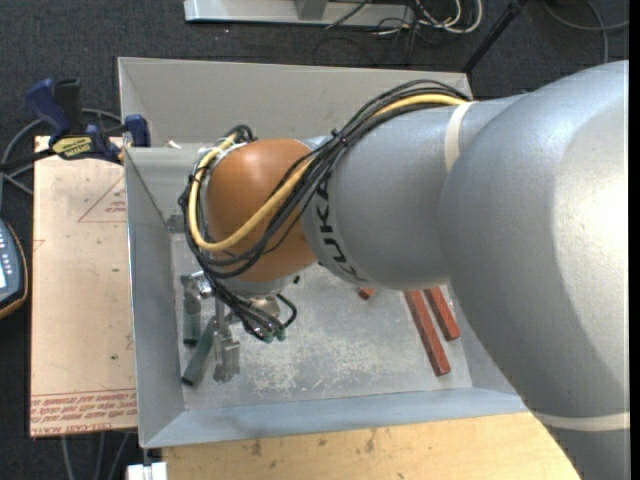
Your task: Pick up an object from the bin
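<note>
My gripper [211, 360] hangs under the orange wrist cover, low over the bin's front left corner. Its fingers [228, 356] point down at the floor with a gap between them, so it looks open. A dark slim stick-like thing [196, 360] lies slanted in that gap, close to the left wall. I cannot tell whether the fingers touch it. Two red sticks [433, 326] lie side by side on the floor at the right, well away from the gripper. A small red bit [365, 294] peeks out beneath the arm.
The arm and its cables cover the bin's middle and back. The bin's left wall and front wall stand close to the gripper. Bare grey floor stretches between the gripper and the red sticks.
</note>
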Motion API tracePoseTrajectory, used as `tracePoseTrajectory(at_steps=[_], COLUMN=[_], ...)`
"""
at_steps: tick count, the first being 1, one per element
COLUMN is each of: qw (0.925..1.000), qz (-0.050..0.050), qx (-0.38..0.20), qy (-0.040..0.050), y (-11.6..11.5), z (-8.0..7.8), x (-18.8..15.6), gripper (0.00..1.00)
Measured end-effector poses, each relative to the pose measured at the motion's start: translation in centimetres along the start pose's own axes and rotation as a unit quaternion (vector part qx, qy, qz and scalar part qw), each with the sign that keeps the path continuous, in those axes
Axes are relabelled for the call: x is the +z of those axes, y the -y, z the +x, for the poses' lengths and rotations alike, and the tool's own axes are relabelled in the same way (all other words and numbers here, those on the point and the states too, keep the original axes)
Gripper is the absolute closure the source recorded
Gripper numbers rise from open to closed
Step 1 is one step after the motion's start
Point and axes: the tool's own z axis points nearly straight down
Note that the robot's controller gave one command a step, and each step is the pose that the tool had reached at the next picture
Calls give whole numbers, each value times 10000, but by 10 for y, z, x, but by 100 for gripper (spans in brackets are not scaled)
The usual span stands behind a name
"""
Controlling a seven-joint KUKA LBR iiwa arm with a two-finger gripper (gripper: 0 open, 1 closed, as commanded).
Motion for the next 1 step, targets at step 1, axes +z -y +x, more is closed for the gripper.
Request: tracePoseTrajectory(at_steps=[1], qw=[9979], qz=[18], qx=[-646], qy=[36], y=[2], z=[2], x=[65], gripper=[0])
